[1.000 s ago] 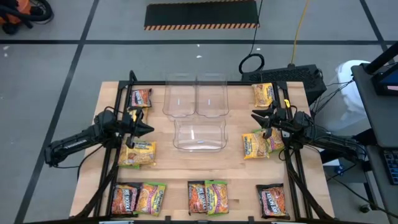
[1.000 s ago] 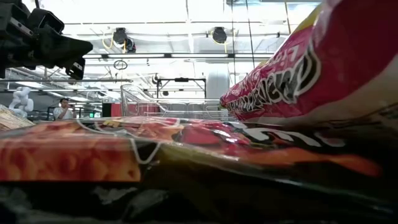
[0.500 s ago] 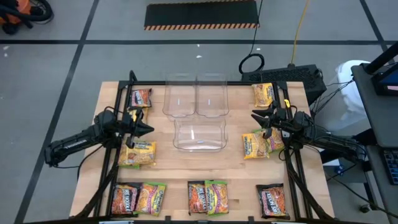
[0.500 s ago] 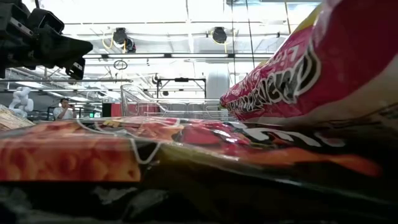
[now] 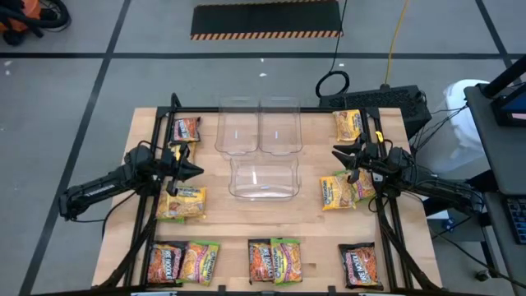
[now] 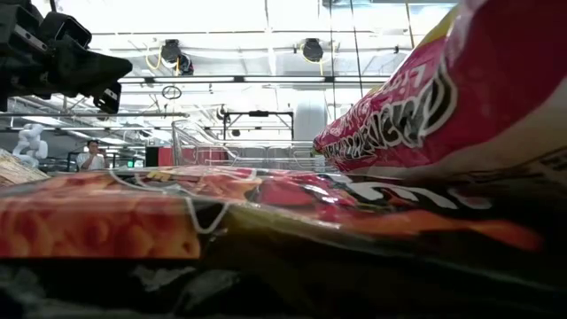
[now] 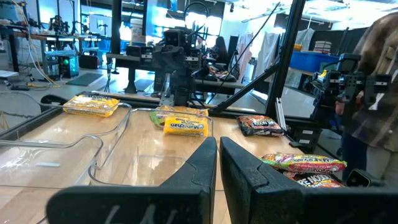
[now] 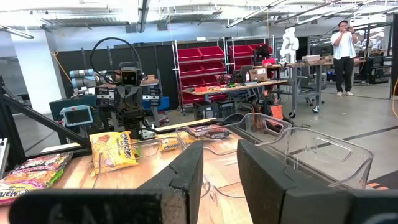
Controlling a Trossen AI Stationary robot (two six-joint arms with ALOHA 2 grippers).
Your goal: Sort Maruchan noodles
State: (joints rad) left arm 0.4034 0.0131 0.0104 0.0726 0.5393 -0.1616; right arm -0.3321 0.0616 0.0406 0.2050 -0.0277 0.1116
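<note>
yellow, red, green and dark noodle packets lie around the table edge from 3 to 12 o'clock. clear bins sit empty in the middle, so sorting looks not yet begun. left gripper, at 9 o'clock, has fingers almost together, holding nothing. right gripper, at 3 o'clock, has fingers a little apart, empty. next, one must reach down to a packet. low view shows packets pressed close.
</note>
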